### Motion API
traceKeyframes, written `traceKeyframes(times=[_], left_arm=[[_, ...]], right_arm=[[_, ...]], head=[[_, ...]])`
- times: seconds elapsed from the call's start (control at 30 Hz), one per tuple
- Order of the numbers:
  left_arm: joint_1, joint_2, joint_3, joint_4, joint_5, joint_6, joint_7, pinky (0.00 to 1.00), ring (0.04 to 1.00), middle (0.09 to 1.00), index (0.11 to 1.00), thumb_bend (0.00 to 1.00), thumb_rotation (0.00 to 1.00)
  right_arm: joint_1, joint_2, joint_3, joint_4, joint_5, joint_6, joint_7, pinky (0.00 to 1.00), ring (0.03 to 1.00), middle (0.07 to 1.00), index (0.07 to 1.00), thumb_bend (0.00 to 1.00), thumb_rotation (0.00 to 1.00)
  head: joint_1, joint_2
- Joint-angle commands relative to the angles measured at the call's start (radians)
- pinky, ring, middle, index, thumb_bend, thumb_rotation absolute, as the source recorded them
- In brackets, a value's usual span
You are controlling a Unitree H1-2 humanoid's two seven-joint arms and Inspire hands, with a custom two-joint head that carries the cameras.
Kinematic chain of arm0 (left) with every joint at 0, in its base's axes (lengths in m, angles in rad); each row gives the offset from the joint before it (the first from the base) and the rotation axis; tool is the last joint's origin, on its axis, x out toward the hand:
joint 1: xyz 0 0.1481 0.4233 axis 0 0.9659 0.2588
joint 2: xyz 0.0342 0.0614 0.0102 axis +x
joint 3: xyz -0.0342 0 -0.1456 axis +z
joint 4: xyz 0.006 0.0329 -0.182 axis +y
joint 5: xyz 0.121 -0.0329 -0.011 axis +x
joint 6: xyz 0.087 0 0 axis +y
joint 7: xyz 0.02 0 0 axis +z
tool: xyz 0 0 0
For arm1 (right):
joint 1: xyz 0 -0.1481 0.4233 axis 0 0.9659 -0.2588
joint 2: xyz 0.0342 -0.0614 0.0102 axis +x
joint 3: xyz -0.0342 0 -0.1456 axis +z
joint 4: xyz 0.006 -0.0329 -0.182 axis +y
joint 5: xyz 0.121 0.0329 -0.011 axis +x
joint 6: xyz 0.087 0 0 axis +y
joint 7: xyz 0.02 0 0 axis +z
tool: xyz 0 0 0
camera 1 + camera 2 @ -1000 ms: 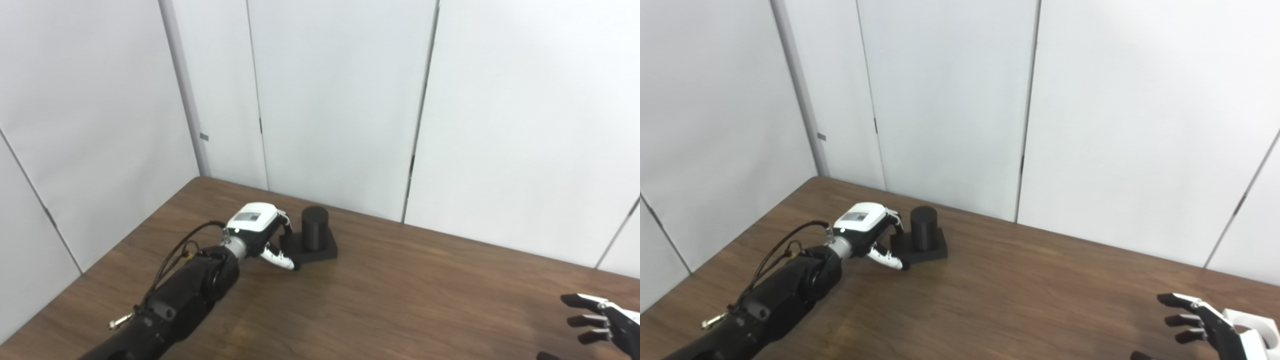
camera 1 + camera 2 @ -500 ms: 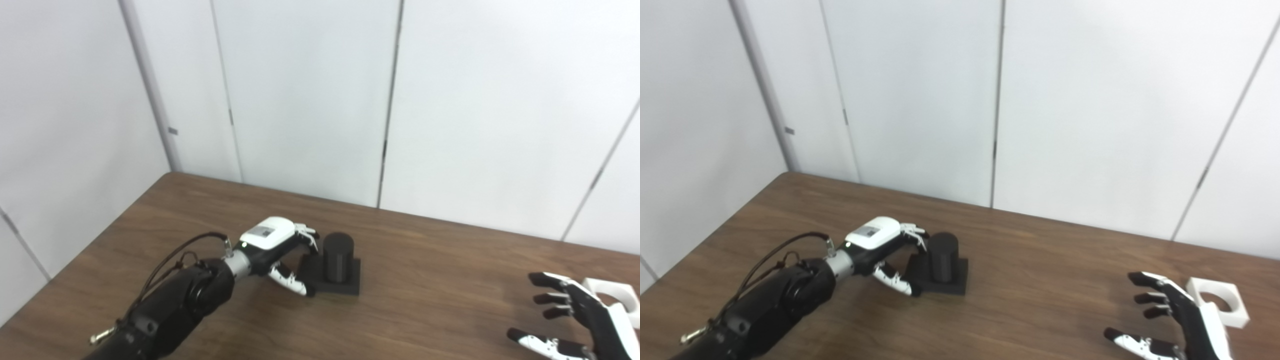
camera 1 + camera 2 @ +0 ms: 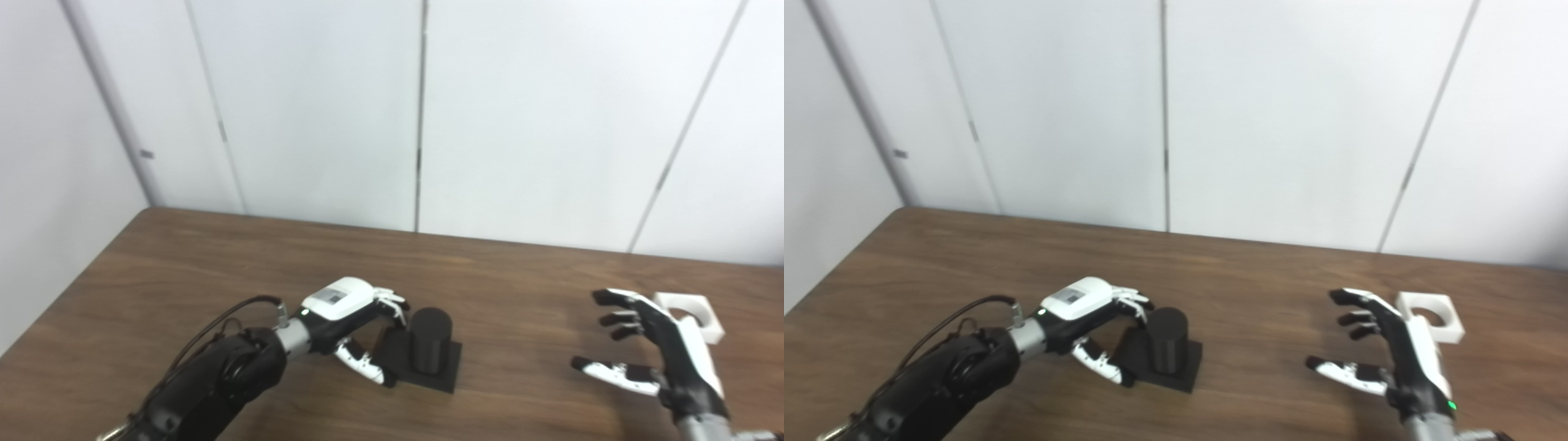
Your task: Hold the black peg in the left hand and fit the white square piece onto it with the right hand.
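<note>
Black peg (image 3: pixel 430 348), matte cylinder on square base, touches spread left hand (image 3: pixel 352 321); right hand (image 3: pixel 658 343) splayed, empty.

- The black peg (image 3: pixel 430 348) is showing matte black, base and all.
- The white square piece (image 3: pixel 1432 316) is showing plain white.
- The left hand (image 3: pixel 347 320) is wearing a white back and black-tipped white fingers.
- The right hand (image 3: pixel 1387 354) is looking black and white.
- The table (image 3: pixel 245 257) is showing dark brown wood grain.
- The wall panels (image 3: pixel 318 110) are looking pale grey-white.
</note>
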Motion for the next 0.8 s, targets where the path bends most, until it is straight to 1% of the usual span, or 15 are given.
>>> traceKeyframes(times=[0.0,0.07,0.13,0.17,0.23,0.33,0.4,0.43,0.47,0.53,0.6,0.63,0.67,0.73,0.77], left_arm=[[0.024,-0.033,-0.083,0.001,0.096,0.016,-0.102,0.85,0.911,0.875,0.489,0.52,0.08],[0.021,-0.04,-0.106,-0.004,0.142,0.04,-0.096,0.81,0.908,0.878,0.49,0.52,0.08],[0.02,-0.045,-0.118,-0.001,0.167,0.048,-0.088,0.79,0.902,0.877,0.491,0.52,0.08],[0.019,-0.046,-0.122,0.0,0.178,0.048,-0.084,0.79,0.897,0.875,0.491,0.52,0.08],[0.017,-0.044,-0.129,0.003,0.193,0.048,-0.079,0.8,0.894,0.873,0.491,0.52,0.08],[0.017,-0.044,-0.132,0.016,0.194,0.039,-0.069,0.82,0.891,0.87,0.49,0.52,0.08],[0.017,-0.043,-0.133,0.026,0.192,0.031,-0.059,0.82,0.889,0.869,0.49,0.52,0.07],[0.017,-0.042,-0.133,0.03,0.19,0.028,-0.056,0.82,0.889,0.869,0.49,0.52,0.07],[0.019,-0.04,-0.133,0.033,0.188,0.023,-0.05,0.82,0.889,0.869,0.49,0.52,0.07],[0.022,-0.034,-0.131,0.034,0.185,0.018,-0.043,0.82,0.88,0.864,0.49,0.52,0.07],[0.026,-0.029,-0.127,0.029,0.187,0.029,-0.044,0.83,0.884,0.867,0.49,0.52,0.07],[0.029,-0.027,-0.125,0.026,0.192,0.037,-0.041,0.83,0.88,0.865,0.49,0.52,0.07],[0.032,-0.025,-0.124,0.026,0.196,0.041,-0.037,0.83,0.876,0.863,0.49,0.52,0.07],[0.034,-0.02,-0.123,0.029,0.201,0.042,-0.03,0.83,0.875,0.863,0.49,0.52,0.07],[0.034,-0.017,-0.123,0.032,0.201,0.039,-0.027,0.84,0.874,0.863,0.49,0.52,0.07]], right_arm=[[-0.038,0.003,0.002,-0.009,-0.001,-0.057,-0.028,0.53,0.614,0.719,0.699,0.63,0.0],[-0.039,0.011,0.005,-0.015,-0.005,-0.045,-0.031,0.54,0.616,0.72,0.697,0.63,0.0],[-0.04,0.014,0.006,-0.027,-0.015,-0.037,-0.033,0.53,0.619,0.727,0.701,0.63,0.0],[-0.04,0.011,0.002,-0.043,-0.013,-0.026,-0.027,0.53,0.631,0.738,0.706,0.62,0.0],[-0.04,0.004,-0.005,-0.069,-0.012,-0.005,-0.014,0.53,0.648,0.749,0.709,0.62,0.0],[-0.054,-0.049,-0.022,-0.118,-0.03,0.02,0.02,0.54,0.644,0.728,0.687,0.64,0.0],[-0.069,-0.103,-0.032,-0.142,-0.047,0.029,0.054,0.55,0.641,0.715,0.682,0.65,0.0],[-0.074,-0.123,-0.033,-0.148,-0.053,0.031,0.067,0.56,0.646,0.718,0.685,0.66,0.0],[-0.084,-0.152,-0.036,-0.166,-0.065,0.066,0.098,0.56,0.648,0.719,0.686,0.66,0.0],[-0.105,-0.209,-0.038,-0.195,-0.097,0.141,0.158,0.6,0.712,0.772,0.708,0.68,0.02],[-0.136,-0.288,-0.03,-0.219,-0.155,0.212,0.234,0.64,0.757,0.801,0.728,0.69,0.06],[-0.154,-0.329,-0.026,-0.226,-0.187,0.236,0.27,0.63,0.762,0.812,0.741,0.7,0.08],[-0.172,-0.366,-0.02,-0.225,-0.217,0.252,0.299,0.61,0.759,0.822,0.752,0.72,0.09],[-0.208,-0.421,-0.005,-0.211,-0.256,0.266,0.343,0.61,0.762,0.832,0.76,0.75,0.1],[-0.226,-0.446,0.004,-0.201,-0.274,0.273,0.366,0.63,0.778,0.844,0.767,0.77,0.11]], head=[[-0.023,0.0],[-0.05,0.0],[-0.075,-0.001],[-0.099,-0.001],[-0.119,-0.004],[-0.183,-0.02],[-0.239,-0.038],[-0.239,-0.038],[-0.268,-0.046],[-0.288,-0.048],[-0.324,-0.063],[-0.324,-0.063],[-0.343,-0.073],[-0.365,-0.085],[-0.373,-0.089]])
